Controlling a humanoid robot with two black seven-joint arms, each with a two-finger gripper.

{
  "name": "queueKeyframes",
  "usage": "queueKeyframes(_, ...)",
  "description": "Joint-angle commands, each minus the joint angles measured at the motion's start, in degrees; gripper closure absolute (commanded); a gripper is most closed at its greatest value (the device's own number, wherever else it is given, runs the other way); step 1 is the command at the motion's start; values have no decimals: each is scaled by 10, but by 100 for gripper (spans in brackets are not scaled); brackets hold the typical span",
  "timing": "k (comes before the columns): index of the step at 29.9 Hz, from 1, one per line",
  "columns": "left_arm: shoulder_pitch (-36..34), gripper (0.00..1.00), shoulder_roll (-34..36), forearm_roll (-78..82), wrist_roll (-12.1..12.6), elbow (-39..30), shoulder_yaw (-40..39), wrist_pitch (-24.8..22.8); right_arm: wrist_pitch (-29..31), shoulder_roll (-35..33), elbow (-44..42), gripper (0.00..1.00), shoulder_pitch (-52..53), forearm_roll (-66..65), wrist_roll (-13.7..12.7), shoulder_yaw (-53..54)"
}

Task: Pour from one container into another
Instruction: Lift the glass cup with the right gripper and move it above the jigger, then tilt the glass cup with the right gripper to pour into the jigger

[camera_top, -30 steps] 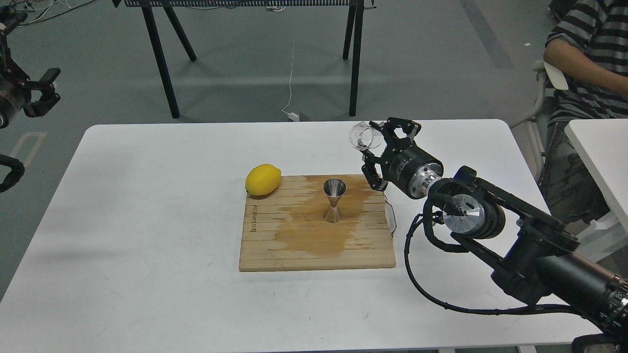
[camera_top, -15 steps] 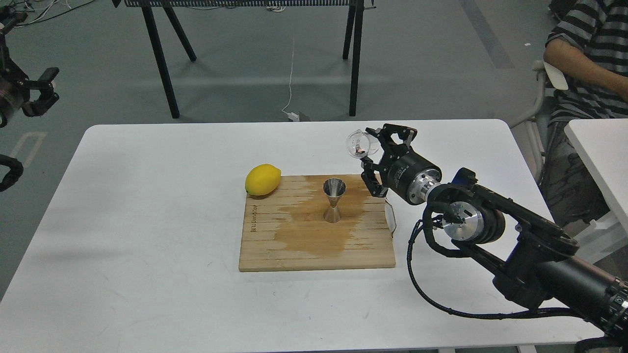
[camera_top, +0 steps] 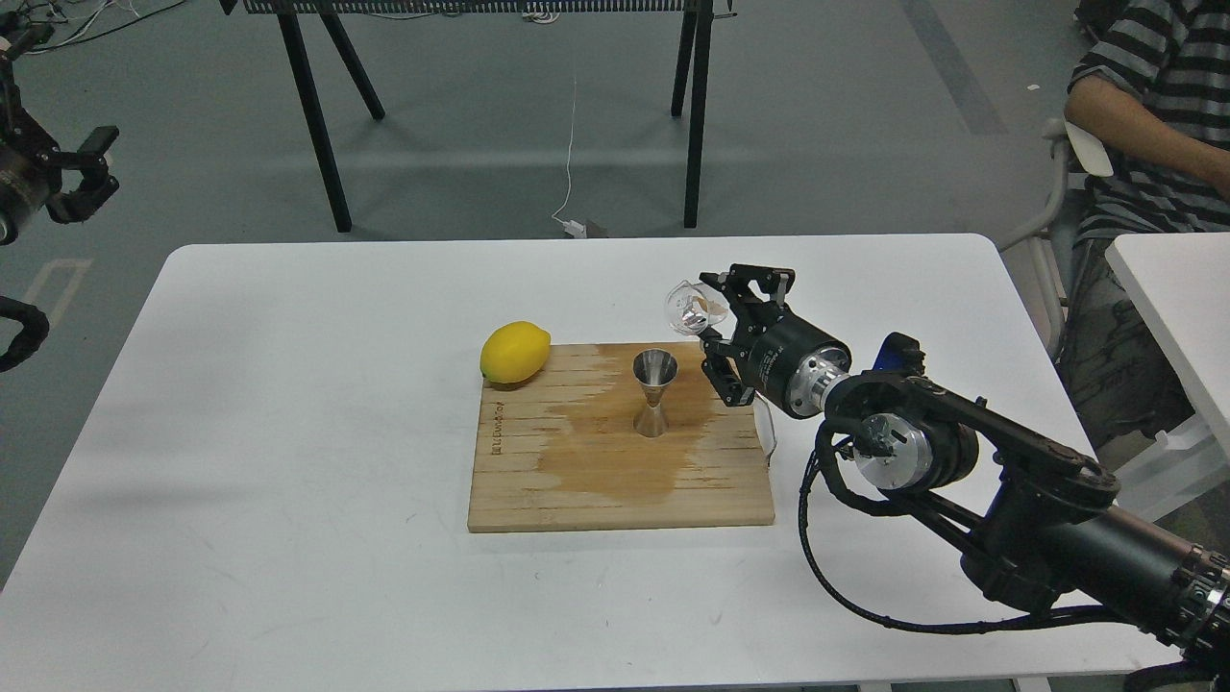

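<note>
The small clear glass cup [camera_top: 688, 308] is held in the air, tipped on its side with its mouth facing left, just up and right of the steel jigger. My right gripper [camera_top: 713, 322] is shut on the cup. The shiny hourglass-shaped jigger [camera_top: 654, 392] stands upright in the middle of the wooden board [camera_top: 577, 481], on a wet darker patch. My left gripper [camera_top: 82, 173] hangs off the table at the far left, raised, its two black fingers apart with nothing between them.
A yellow lemon [camera_top: 515, 352] lies at the board's back left corner. The white table [camera_top: 288, 404] carries the board. A person in a striped shirt [camera_top: 1148, 115] sits at the far right beside another white table [camera_top: 1177, 298]. Black trestle legs [camera_top: 317, 125] stand behind.
My right gripper has carried the cup down and to the left, closer to the jigger's mouth, tilting it further. The left gripper has barely shifted.
</note>
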Motion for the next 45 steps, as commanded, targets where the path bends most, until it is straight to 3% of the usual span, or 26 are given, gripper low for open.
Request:
queueKeyframes(1, 0, 1, 0, 0, 1, 0, 0, 0, -1, 2, -3, 84, 0, -8, 0, 0)
queueKeyframes(45, -4, 1, 12, 0, 1, 0, 0, 0, -15, 3, -7, 84, 79, -89, -12, -120)
